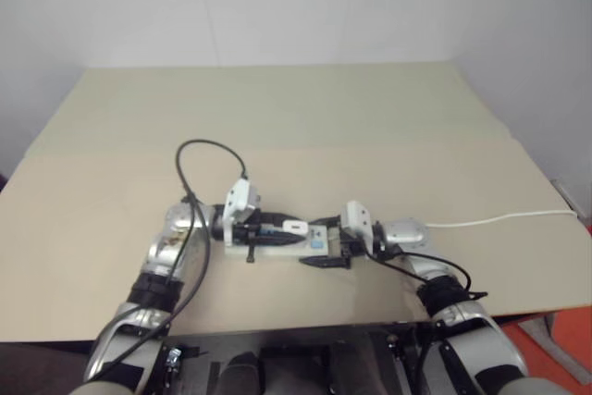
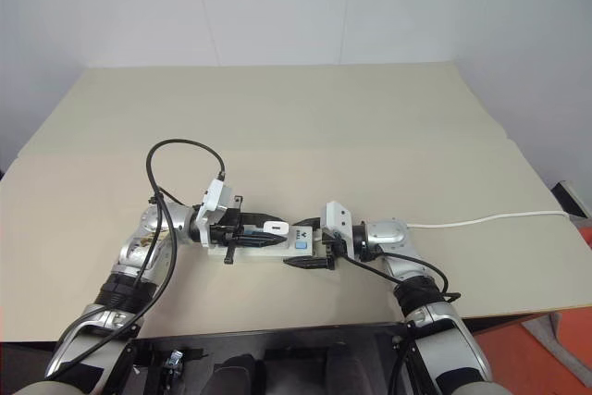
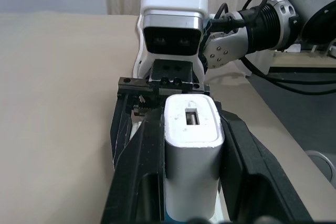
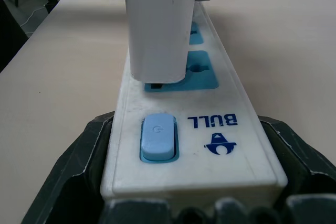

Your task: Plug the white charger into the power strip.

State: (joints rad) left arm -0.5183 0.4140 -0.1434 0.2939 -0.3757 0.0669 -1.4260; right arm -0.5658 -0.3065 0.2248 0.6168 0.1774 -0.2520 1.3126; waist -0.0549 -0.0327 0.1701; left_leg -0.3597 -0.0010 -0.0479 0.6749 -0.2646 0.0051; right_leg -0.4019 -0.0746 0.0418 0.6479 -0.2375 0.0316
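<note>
Two grippers meet over the long white plastic power strip (image 4: 197, 145) with blue sockets and a blue rocker switch, which lies on the beige table (image 1: 305, 117). The left gripper (image 3: 191, 182) has its black fingers pressed against the flanks of the small white rectangular plastic charger (image 3: 191, 145), pinching it with its base just over, perhaps already entering, the blue socket nearest the switch. The right gripper (image 4: 194, 203) stands wide, its black fingers cupping the switch end of the strip on either side.

The charger looks light, stiff and smooth-sided, so it is likely to slip or tilt under a push; the flat side faces, low near the base, seem the best hold. The strip also looks light and may slide, so bracing its end seems wise. Its thin white cable (image 1: 499, 220) trails beyond the right wrist.
</note>
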